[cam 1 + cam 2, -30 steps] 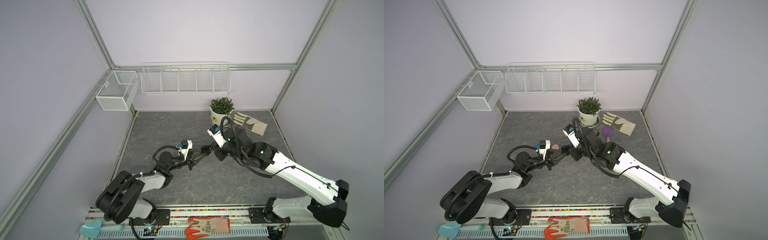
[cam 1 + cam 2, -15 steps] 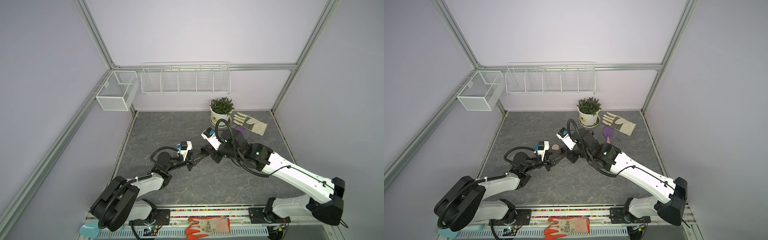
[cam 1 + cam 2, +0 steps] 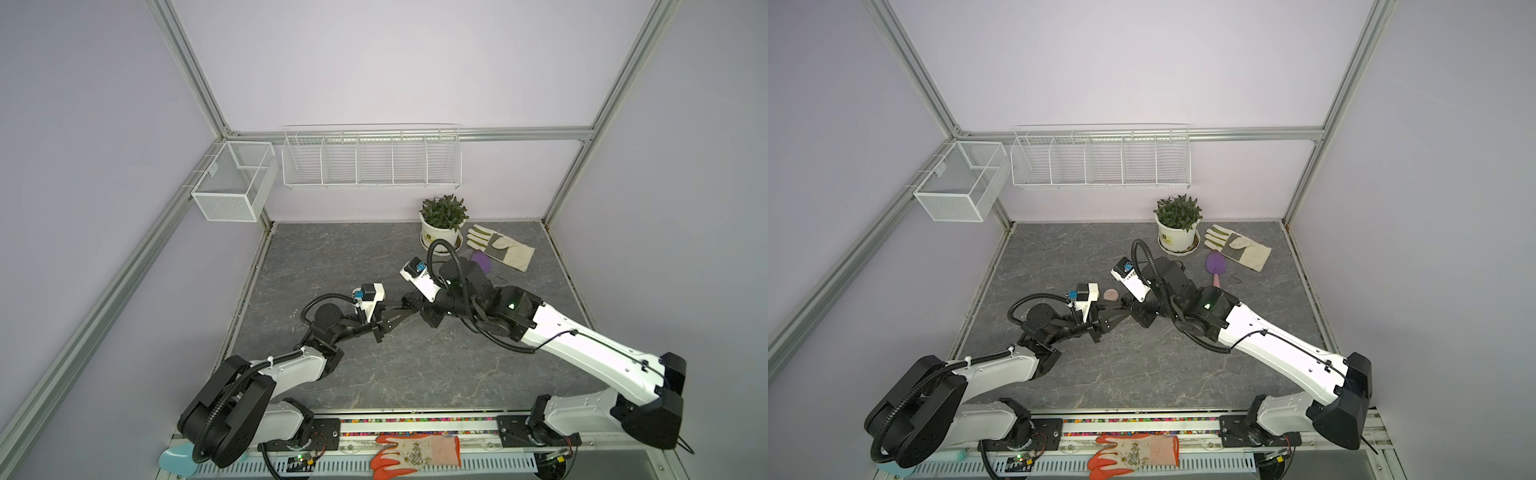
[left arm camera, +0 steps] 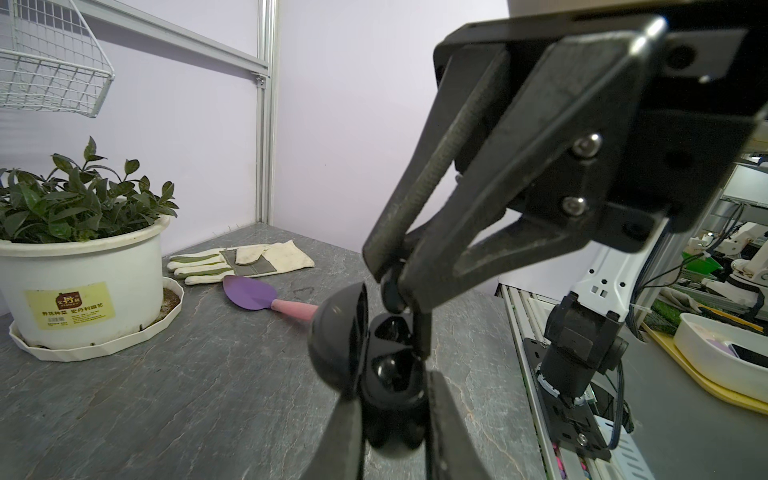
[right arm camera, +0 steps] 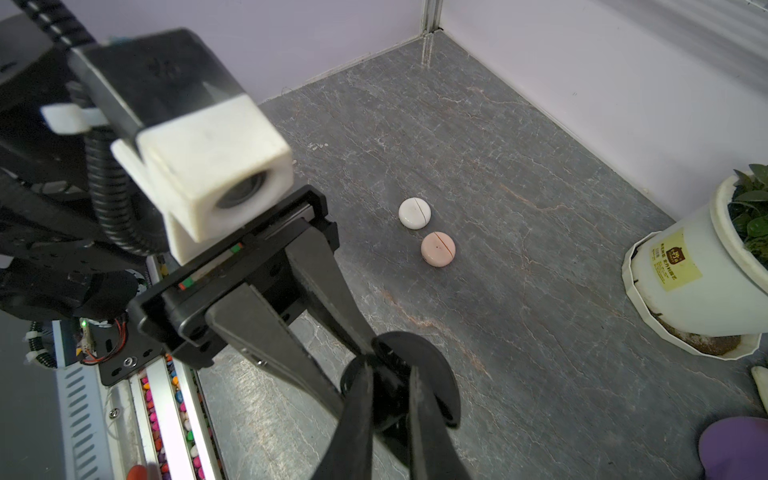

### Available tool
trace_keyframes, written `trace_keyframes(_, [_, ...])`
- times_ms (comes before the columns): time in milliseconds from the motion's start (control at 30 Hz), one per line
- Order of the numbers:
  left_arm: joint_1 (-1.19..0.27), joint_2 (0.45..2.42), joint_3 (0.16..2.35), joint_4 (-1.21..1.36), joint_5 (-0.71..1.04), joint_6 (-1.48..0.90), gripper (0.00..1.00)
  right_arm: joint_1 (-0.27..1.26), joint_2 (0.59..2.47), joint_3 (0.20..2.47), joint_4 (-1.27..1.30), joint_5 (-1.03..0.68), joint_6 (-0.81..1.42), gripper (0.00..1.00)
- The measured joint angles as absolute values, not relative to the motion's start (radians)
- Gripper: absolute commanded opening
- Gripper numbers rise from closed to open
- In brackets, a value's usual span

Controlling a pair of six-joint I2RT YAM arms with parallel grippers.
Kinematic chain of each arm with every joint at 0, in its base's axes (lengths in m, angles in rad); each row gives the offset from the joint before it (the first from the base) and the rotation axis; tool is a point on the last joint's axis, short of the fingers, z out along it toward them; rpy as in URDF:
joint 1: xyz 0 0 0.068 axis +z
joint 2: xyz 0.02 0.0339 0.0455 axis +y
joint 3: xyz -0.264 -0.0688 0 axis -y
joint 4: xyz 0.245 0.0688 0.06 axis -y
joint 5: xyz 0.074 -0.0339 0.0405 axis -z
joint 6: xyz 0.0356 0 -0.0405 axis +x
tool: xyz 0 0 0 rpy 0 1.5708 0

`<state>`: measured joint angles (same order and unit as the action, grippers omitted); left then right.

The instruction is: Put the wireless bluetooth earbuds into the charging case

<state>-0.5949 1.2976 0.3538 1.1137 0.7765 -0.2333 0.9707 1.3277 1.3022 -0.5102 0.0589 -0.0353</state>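
Mid-frame in both top views, the left gripper (image 4: 390, 390) clamps the open black charging case (image 4: 374, 361). The right gripper (image 4: 392, 276) pinches a black earbud (image 4: 393, 294) just above its sockets. Beyond lie a pink case (image 5: 438, 248), a white case (image 5: 414, 212), and a plant pot (image 3: 441, 240) toward the back wall.

The charging case (image 4: 386, 370) and earbud (image 4: 392, 293) look glossy black plastic; tabletop (image 4: 187, 395) matt stone.

The black charging case (image 4: 390, 374) is hanging open in mid-air, lid swung aside, two wells showing. A black earbud (image 4: 392, 291) is sitting at one well, possibly touching it. A white case (image 5: 414, 212) and a pink case (image 5: 437, 248) are lying shut, side by side.
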Motion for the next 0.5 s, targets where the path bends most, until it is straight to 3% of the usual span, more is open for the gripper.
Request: trace_keyframes(500, [-0.595,1.242,0.354,1.065,0.783,-0.222,0.00,0.981,1.338,1.303,-0.513,0.059,-0.046,0.14])
